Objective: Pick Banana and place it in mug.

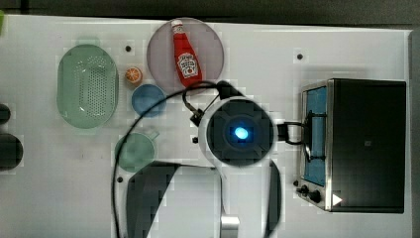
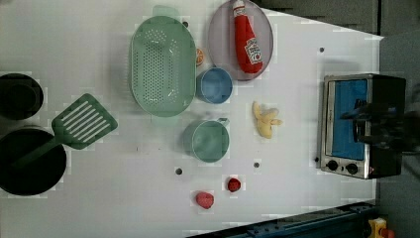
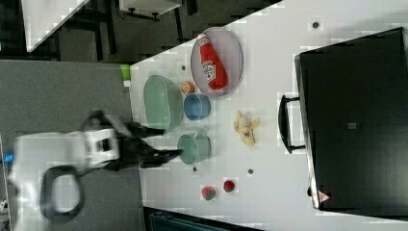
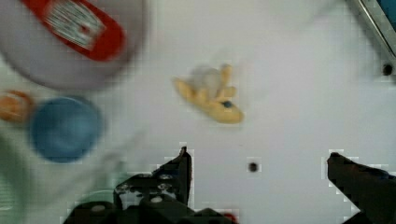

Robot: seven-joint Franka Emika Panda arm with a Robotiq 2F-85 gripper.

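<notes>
The banana (image 2: 266,120) is a pale yellow peeled piece lying on the white table between the mug and the toaster oven; it also shows as the banana (image 3: 247,127) and the banana (image 4: 210,95). The teal mug (image 2: 207,141) stands upright beside it, also seen as the mug (image 1: 135,151) and the mug (image 3: 195,148). My gripper (image 4: 259,156) hangs open well above the table, its dark fingers (image 4: 180,168) wide apart with nothing between them. The banana lies on the table a little beyond the fingertips. In the top view my arm covers the banana.
A blue bowl (image 2: 214,85), a pale-green colander (image 2: 162,64), an orange slice (image 1: 132,75) and a ketchup bottle (image 2: 247,42) on a grey plate (image 2: 220,39) sit beyond the mug. A toaster oven (image 1: 356,144), two red fruits (image 2: 205,200), a green spatula (image 2: 81,121) and black pots (image 2: 20,96) lie around.
</notes>
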